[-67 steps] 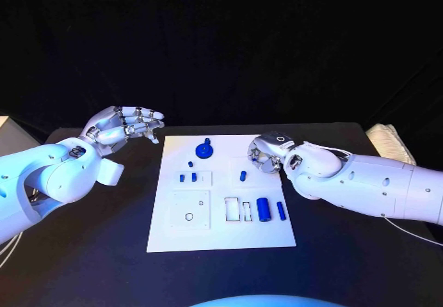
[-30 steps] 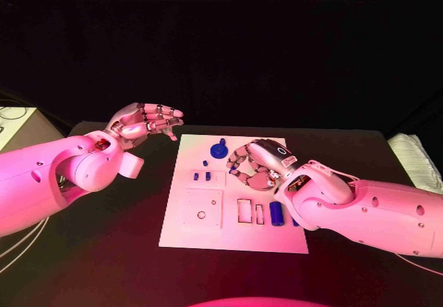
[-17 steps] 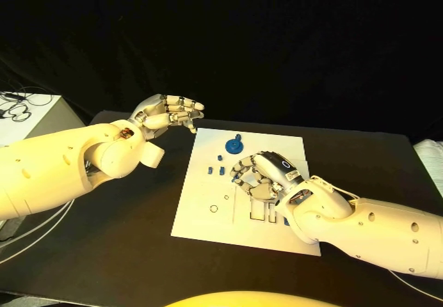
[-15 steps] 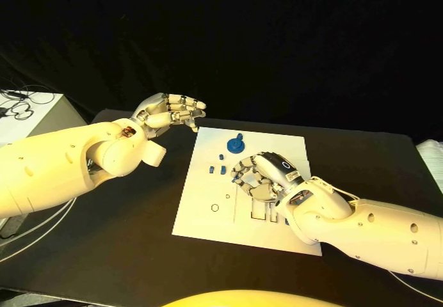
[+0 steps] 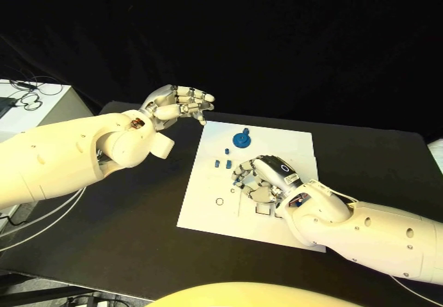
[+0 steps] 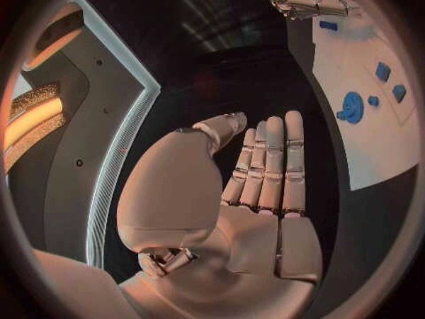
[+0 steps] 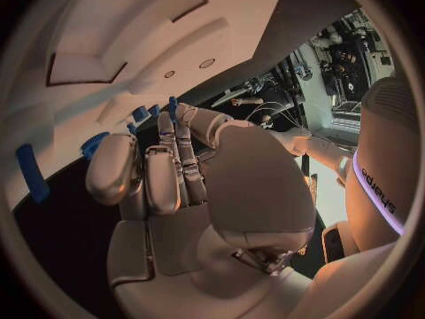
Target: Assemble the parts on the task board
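Left hand (image 5: 177,102) is raised over the black table (image 5: 138,211), just off the board's far left corner. Its fingers lie together, lightly bent, with nothing in them; the left wrist view shows the palm bare.

Task board (image 5: 208,211) lies mid-table. At its far end a round blue part (image 5: 241,139) sits alone. Nearer along the left side, three small blue parts (image 5: 221,158) lie loose in a cluster, with a small round hole (image 5: 219,201) nearer still, open.

Right hand (image 5: 262,181) is low over the board's middle, fingers curled near the small round hole, left of the slots. From the head view I cannot tell whether they close on a part or only touch the board. The right wrist view shows a blue oblong part (image 7: 32,173) lying free beside the hand, and the fingers bent with a small blue part between their tips.

Judgement: early stage. Several parts look unseated, the hole is unfilled; most of the assembly remains.
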You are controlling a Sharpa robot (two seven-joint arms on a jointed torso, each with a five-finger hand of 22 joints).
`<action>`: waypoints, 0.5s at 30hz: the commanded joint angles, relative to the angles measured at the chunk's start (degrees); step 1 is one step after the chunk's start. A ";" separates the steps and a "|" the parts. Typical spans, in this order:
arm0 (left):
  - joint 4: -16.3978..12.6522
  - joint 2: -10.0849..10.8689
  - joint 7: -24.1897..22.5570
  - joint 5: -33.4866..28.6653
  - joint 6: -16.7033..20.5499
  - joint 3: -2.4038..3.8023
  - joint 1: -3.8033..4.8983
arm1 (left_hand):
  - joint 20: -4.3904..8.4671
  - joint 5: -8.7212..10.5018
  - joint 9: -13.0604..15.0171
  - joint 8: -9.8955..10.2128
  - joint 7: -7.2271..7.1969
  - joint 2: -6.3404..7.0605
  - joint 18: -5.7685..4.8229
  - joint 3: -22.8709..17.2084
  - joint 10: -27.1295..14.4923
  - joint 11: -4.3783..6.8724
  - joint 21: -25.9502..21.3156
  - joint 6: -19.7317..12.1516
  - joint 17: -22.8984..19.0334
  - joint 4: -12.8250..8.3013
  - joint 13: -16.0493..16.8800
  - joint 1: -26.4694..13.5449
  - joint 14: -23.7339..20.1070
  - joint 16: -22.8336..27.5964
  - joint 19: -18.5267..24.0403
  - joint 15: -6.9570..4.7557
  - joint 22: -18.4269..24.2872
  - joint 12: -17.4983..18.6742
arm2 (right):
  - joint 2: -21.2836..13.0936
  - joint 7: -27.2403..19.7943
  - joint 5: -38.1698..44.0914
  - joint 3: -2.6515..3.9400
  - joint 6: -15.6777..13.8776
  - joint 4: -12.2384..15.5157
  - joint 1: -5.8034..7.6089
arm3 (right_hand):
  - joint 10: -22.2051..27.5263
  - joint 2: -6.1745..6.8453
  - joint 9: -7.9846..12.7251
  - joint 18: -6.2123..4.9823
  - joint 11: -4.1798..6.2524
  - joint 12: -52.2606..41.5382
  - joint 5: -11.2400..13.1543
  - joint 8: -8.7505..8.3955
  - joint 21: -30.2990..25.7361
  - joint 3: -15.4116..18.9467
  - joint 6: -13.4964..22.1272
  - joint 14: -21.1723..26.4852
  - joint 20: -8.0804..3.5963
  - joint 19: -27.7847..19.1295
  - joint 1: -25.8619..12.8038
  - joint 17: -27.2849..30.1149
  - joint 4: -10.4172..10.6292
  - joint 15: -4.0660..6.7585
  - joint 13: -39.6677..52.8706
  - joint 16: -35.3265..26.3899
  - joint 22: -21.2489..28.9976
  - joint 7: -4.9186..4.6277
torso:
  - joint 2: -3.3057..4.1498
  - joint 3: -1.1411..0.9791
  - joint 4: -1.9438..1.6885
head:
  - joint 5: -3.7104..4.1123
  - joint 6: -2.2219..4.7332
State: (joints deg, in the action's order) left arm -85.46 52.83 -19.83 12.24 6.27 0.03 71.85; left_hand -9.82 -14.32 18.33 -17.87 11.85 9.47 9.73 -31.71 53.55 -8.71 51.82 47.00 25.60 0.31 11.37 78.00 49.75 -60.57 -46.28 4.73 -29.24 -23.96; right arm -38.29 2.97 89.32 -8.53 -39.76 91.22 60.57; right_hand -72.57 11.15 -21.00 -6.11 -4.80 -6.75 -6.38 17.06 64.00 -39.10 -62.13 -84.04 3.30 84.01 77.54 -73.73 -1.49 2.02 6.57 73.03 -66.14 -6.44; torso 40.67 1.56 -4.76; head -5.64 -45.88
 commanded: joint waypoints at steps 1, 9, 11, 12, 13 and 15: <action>-0.12 -0.11 -0.31 -0.38 0.16 0.04 0.03 | -0.20 -0.16 -0.06 -0.34 0.73 -0.14 0.75 0.11 -0.33 0.01 0.11 -0.39 -0.08 -0.19 -0.10 0.39 -0.38 0.39 -0.16 0.06 -0.06 -0.36 | 0.26 1.66 2.46 -0.03 2.52 -0.18 -0.13 | -2.75 -1.30 -0.10 0.62 2.38 -0.08 -0.23 -0.04 -0.15 -1.40 0.02 -2.97 -0.31 -0.16 1.08 0.03 -1.20 0.35 2.59 -0.23 -0.01 -0.32 | 0.02 -0.03 0.03 | -0.11 -0.37; -0.15 -0.30 -0.26 -0.38 0.11 0.04 0.04 | -0.21 -0.16 -0.07 -0.33 0.74 -0.12 0.74 0.14 -0.38 0.00 0.11 -0.42 -0.10 -0.17 -0.11 0.33 -0.38 0.39 -0.15 0.07 -0.06 -0.36 | 0.97 2.79 3.79 -0.23 3.14 -0.76 -0.41 | -2.75 -1.30 -0.10 0.62 2.38 -0.08 -0.23 -0.04 -0.15 -1.40 0.02 -2.97 -0.31 -0.16 1.08 0.03 -1.20 0.35 2.59 -0.23 -0.01 -0.32 | 0.02 -0.03 -0.09 | -0.28 -0.88; -0.14 -0.32 -0.26 -0.38 0.11 0.04 0.04 | -0.21 -0.16 -0.07 -0.33 0.74 -0.12 0.74 0.14 -0.38 0.00 0.11 -0.42 -0.10 -0.17 -0.11 0.33 -0.38 0.39 -0.15 0.07 -0.06 -0.36 | 1.06 2.91 3.95 -0.26 3.30 -0.87 -0.47 | -2.75 -1.30 -0.10 0.62 2.38 -0.08 -0.23 -0.04 -0.15 -1.40 0.02 -2.97 -0.31 -0.16 1.08 0.03 -1.20 0.35 2.59 -0.23 -0.01 -0.32 | 0.01 -0.07 -0.03 | -0.36 -0.98; -0.13 -0.33 -0.25 -0.38 0.11 0.04 0.04 | -0.21 -0.16 -0.07 -0.33 0.74 -0.12 0.74 0.14 -0.38 0.00 0.11 -0.42 -0.10 -0.17 -0.11 0.33 -0.38 0.39 -0.15 0.07 -0.06 -0.36 | 1.10 2.97 4.00 -0.26 3.40 -0.93 -0.49 | -2.75 -1.30 -0.10 0.62 2.38 -0.08 -0.23 -0.04 -0.15 -1.40 0.02 -2.97 -0.31 -0.16 1.08 0.03 -1.20 0.35 2.59 -0.23 -0.01 -0.32 | 0.00 -0.06 0.00 | -0.37 -1.02; -0.13 -0.33 -0.25 -0.38 0.10 0.04 0.04 | -0.21 -0.16 -0.07 -0.33 0.74 -0.12 0.74 0.14 -0.38 0.00 0.11 -0.42 -0.10 -0.17 -0.11 0.33 -0.38 0.39 -0.15 0.07 -0.06 -0.36 | 1.17 3.05 4.05 -0.27 3.54 -1.03 -0.53 | -2.76 -1.31 -0.11 0.64 2.37 -0.06 -0.18 -0.04 -0.05 -1.43 0.02 -2.96 -0.30 -0.15 1.06 0.05 -1.24 0.34 2.62 -0.23 -0.11 -0.33 | 0.00 -0.04 0.01 | -0.35 -1.04; -0.14 -0.32 -0.25 -0.38 0.09 0.04 0.04 | -0.21 -0.16 -0.07 -0.33 0.74 -0.12 0.74 0.14 -0.38 0.00 0.11 -0.42 -0.10 -0.17 -0.11 0.33 -0.38 0.39 -0.15 0.07 -0.06 -0.36 | 1.27 3.14 4.11 -0.29 3.68 -1.15 -0.62 | -2.76 -1.31 -0.11 0.64 2.37 -0.06 -0.18 -0.04 -0.05 -1.43 0.02 -2.96 -0.30 -0.15 1.06 0.05 -1.24 0.34 2.62 -0.23 -0.11 -0.33 | 0.01 -0.02 0.02 | -0.29 -1.12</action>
State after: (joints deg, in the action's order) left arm -85.46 52.63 -19.76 12.19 6.43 0.03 71.85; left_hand -9.82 -14.32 18.33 -17.87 11.85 9.47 9.73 -31.71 53.55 -8.70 51.82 47.00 25.55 0.31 11.31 78.00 49.75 -60.57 -46.28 4.73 -29.24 -23.95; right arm -37.17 5.26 91.98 -8.80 -37.37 90.18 60.06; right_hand -72.53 11.15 -21.04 -6.12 -4.76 -6.73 -6.44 17.05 64.00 -39.33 -62.13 -84.05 3.30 84.01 77.54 -73.73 -1.75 2.02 6.57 73.02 -66.20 -6.45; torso 40.67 1.53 -4.80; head -5.97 -46.87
